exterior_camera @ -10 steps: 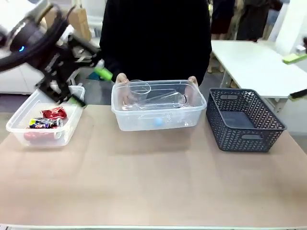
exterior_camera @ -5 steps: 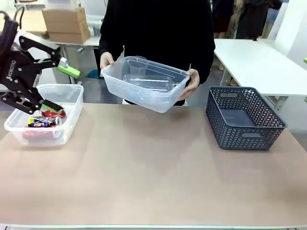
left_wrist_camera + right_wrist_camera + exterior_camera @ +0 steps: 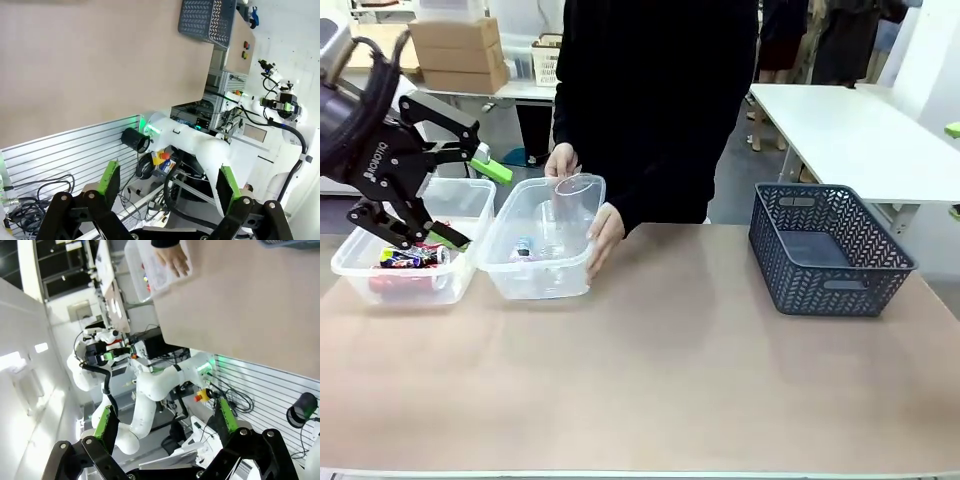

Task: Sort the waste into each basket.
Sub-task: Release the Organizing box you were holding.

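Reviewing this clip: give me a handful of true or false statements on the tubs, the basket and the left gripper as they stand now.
1. The left gripper is open. True.
2. The dark basket holds red cans. False: it looks empty.
3. The person's hands are on the tub with the clear cup. True.
4. The two clear tubs stand at opposite ends of the table. False: they stand side by side at its left end.
5. The tub with wrappers is tipped over. False: it sits upright.
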`<action>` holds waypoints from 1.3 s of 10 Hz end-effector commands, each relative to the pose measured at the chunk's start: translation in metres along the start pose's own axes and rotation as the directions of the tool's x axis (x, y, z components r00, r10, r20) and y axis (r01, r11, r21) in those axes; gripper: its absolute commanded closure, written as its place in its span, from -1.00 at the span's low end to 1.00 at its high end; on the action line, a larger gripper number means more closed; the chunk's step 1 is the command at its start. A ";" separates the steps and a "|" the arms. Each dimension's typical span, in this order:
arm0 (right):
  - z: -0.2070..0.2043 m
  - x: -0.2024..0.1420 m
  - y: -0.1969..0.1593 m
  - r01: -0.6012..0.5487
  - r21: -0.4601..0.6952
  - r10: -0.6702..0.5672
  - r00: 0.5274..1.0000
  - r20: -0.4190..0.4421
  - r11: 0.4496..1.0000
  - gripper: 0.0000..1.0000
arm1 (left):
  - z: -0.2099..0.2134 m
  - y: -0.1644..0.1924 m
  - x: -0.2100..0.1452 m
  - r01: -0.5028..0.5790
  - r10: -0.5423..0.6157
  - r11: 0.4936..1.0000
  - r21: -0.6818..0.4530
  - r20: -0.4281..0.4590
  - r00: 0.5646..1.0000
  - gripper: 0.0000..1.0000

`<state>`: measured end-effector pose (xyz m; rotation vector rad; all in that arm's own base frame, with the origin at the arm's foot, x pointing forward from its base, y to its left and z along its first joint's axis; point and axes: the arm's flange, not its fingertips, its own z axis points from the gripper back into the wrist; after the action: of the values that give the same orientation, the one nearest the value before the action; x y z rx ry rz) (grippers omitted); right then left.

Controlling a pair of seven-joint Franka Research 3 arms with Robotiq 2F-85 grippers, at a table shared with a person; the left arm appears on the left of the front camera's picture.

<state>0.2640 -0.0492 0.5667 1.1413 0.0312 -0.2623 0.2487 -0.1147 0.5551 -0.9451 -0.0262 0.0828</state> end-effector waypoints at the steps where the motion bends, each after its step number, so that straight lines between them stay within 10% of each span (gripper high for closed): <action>1: 0.003 0.001 0.001 -0.030 0.014 0.030 1.000 -0.003 0.999 -1.00 | 0.003 0.000 0.003 0.023 -0.024 0.999 -0.029 -0.011 1.000 -1.00; 13: 0.003 0.001 0.001 -0.030 0.014 0.030 1.000 -0.003 0.999 -1.00 | 0.003 0.000 0.003 0.023 -0.024 0.999 -0.029 -0.011 1.000 -1.00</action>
<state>0.2636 -0.0500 0.5664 1.1418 0.0304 -0.2613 0.2489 -0.1127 0.5550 -0.9481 -0.0253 0.0814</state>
